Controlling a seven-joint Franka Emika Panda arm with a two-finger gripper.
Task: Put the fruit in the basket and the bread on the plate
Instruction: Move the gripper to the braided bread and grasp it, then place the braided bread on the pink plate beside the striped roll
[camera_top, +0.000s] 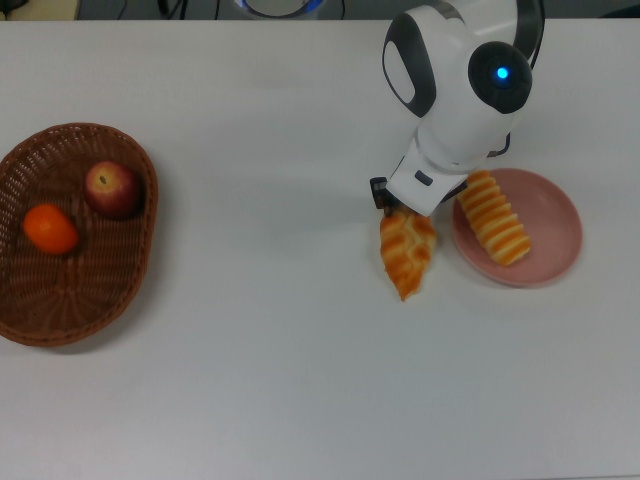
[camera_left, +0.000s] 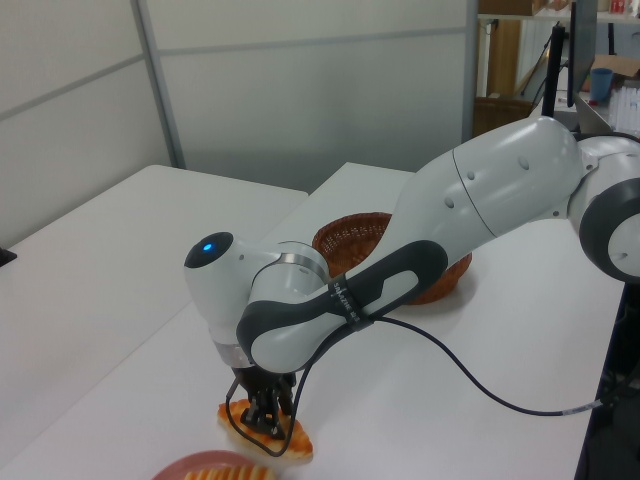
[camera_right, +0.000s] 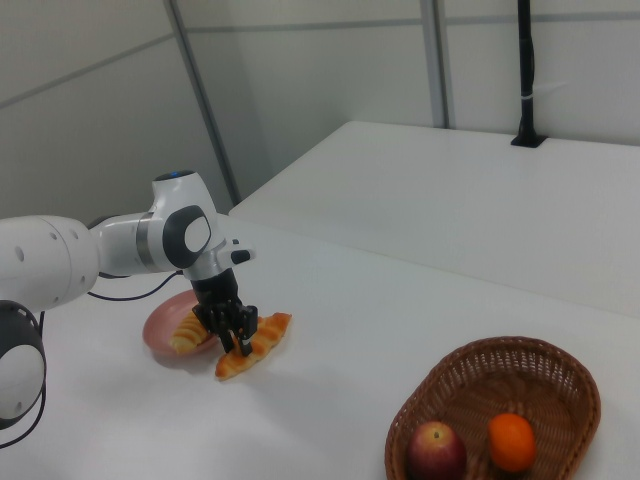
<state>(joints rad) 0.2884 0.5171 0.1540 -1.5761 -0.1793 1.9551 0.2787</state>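
The twisted pastry (camera_top: 407, 255) lies on the table just left of the pink plate (camera_top: 562, 238) in the top view. The striped roll (camera_top: 493, 217) rests on that plate. My gripper (camera_top: 405, 208) is down over the pastry's upper end and closing, now half open, with one fingertip (camera_top: 379, 191) showing beside the pastry; the arm's hand hides the other one. In the right view the gripper (camera_right: 233, 335) straddles the pastry (camera_right: 262, 338) next to the plate (camera_right: 160, 318). The apple (camera_top: 112, 188) and mandarin (camera_top: 48, 228) sit in the wicker basket (camera_top: 100, 300).
The white arm (camera_left: 480, 200) reaches across the table from the left view's right, trailing a black cable (camera_left: 470, 380). In that view the basket (camera_left: 345, 232) sits behind the arm. A black post (camera_right: 524, 70) stands at the table's far edge in the right view.
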